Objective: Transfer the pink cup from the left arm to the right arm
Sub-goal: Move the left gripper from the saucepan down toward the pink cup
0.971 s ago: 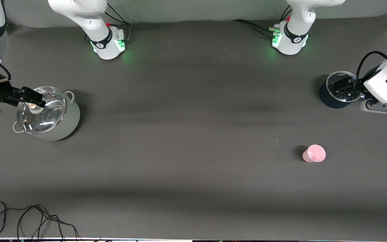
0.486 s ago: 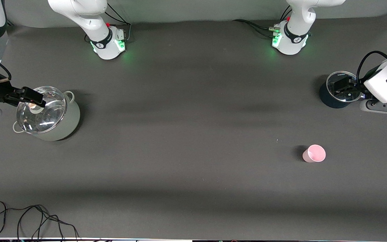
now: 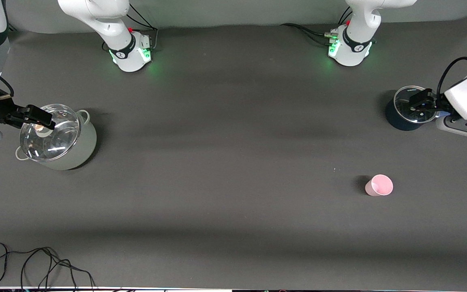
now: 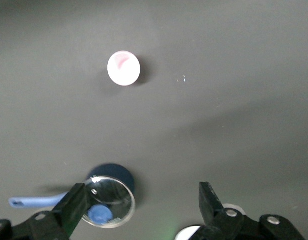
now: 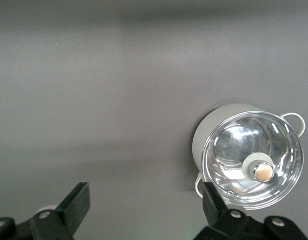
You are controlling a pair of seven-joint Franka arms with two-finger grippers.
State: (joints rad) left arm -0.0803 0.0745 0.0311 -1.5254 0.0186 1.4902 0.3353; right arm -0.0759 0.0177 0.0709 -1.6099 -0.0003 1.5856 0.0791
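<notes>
On the table (image 3: 233, 134) stands the pink cup (image 3: 379, 185), both arms' jaws open

a pale pot (image 3: 61, 142) with a glass lid (image 3: 49, 132) sits under the right claw (image 3: 39, 117), a dark blue pot (image 3: 403, 113) under the left claw (image 3: 420, 103), black cable (image 3: 35, 263) at the table's near edge.
</notes>
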